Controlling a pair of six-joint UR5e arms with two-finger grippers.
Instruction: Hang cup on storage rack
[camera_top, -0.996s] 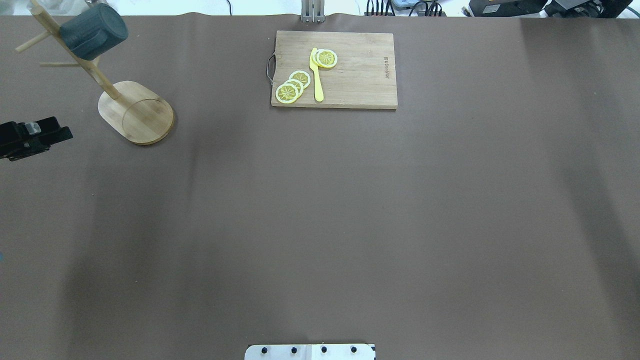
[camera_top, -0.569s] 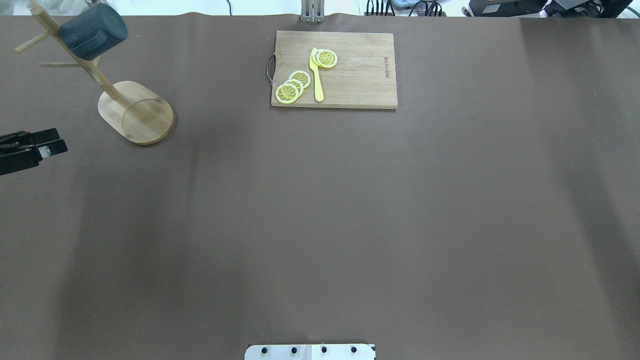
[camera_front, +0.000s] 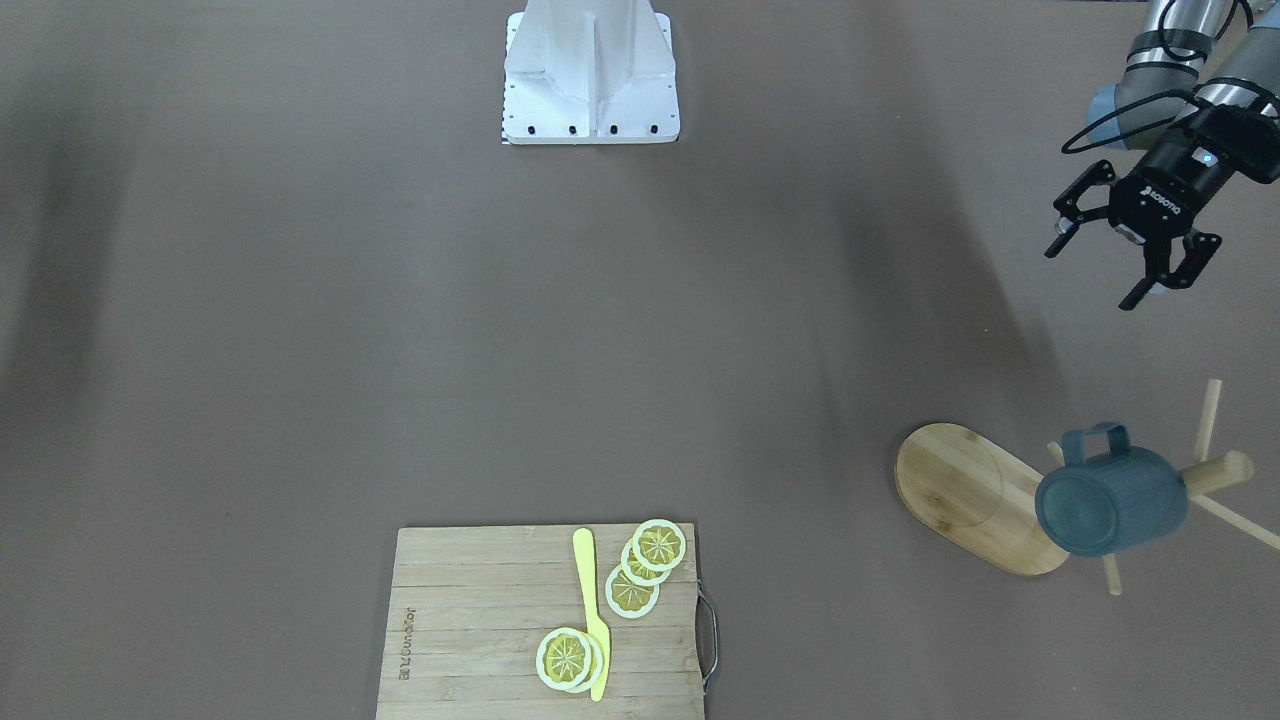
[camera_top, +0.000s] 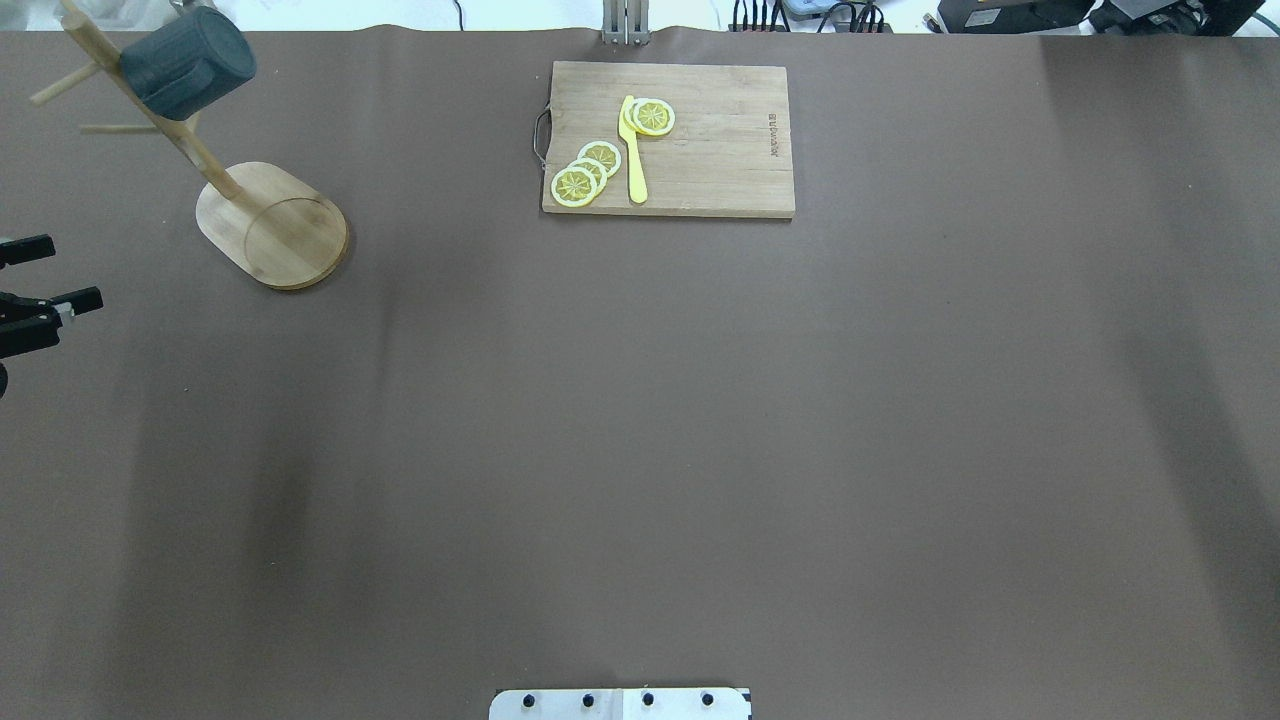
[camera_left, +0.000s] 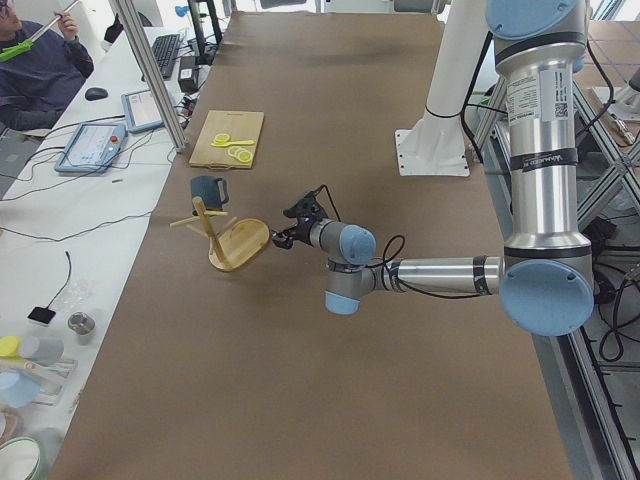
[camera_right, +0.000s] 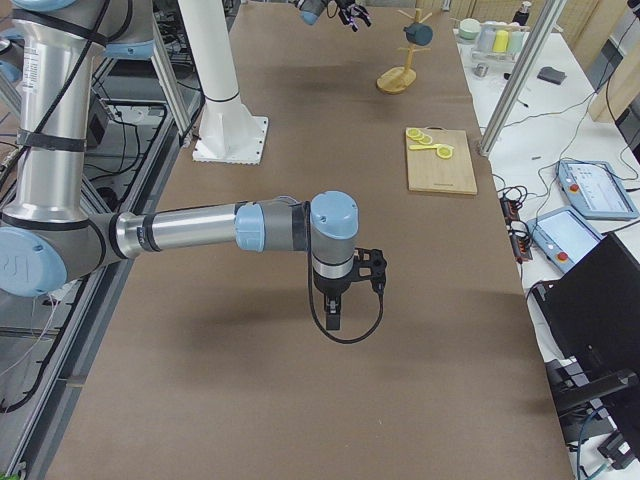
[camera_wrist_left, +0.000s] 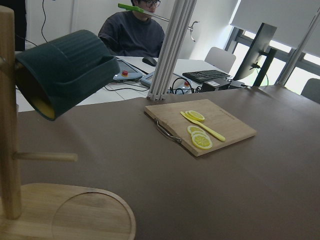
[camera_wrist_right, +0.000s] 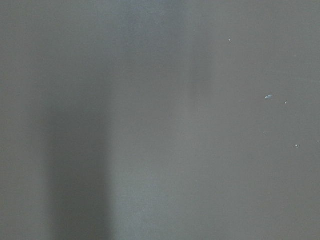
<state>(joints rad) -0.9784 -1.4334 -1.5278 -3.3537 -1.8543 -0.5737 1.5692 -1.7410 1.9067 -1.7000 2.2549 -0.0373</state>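
Observation:
The blue-grey ribbed cup (camera_front: 1110, 500) hangs with a peg of the bamboo storage rack (camera_front: 965, 495) inside it, mouth tilted down. It also shows in the overhead view (camera_top: 187, 62) and the left wrist view (camera_wrist_left: 65, 70), where its yellow-olive inside is visible. The rack's oval base (camera_top: 275, 225) stands at the table's far left. My left gripper (camera_front: 1092, 275) is open and empty, well clear of the rack on the robot's side, at the overhead view's left edge (camera_top: 75, 272). My right gripper (camera_right: 335, 318) hovers over bare table; I cannot tell whether it is open.
A slatted cutting board (camera_top: 700, 140) with several lemon slices (camera_top: 585, 172) and a yellow knife (camera_top: 632, 150) lies at the far middle of the table. The robot's white base (camera_front: 590, 70) is at the near edge. An operator sits beyond the table's far side.
My left gripper has drawn back toward the overhead view's left edge and a little toward the robot, and has turned so its fingers show apart. The cup stays on the rack.

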